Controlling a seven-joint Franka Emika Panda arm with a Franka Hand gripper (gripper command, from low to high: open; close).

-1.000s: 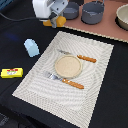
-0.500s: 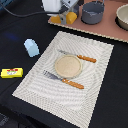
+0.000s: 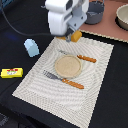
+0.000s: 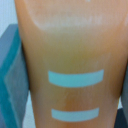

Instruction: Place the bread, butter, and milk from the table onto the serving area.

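A large black worktop point(image 3: 15, 100) fills the exterior view, with a pinkish-brown board point(image 3: 107, 30) holding grey pots along the upper right edge of the frame. In the centre lies the serving area point(image 3: 95, 55), a beige striped placemat carrying a round tan plate point(image 3: 68, 65) between an orange-handled knife point(image 3: 82, 58) and fork point(image 3: 65, 80). The white robot arm point(image 3: 67, 15) reaches in from the top centre, and its pincer point(image 3: 71, 36) sits well above the mat's upper edge, apparently closed around the bread point(image 3: 76, 35), a golden-orange loaf that peeks out below the white housing. The wrist view is filled almost edge to edge by the loaf point(image 4: 70, 60), with 2 pale score marks across it, which supports that it is held; the fingers themselves are visible on either side of it. The milk point(image 3: 31, 47), a pale-blue carton, stands upright on the worktop at the left, just off the mat's upper left corner. The butter point(image 3: 11, 73), a flat yellow packet, lies at the far left edge, well apart from the mat. To finish this step well, the loaf probably should be lowered onto bare mat near the upper edge, clear of the knife and plate, and released only once it rests flat.
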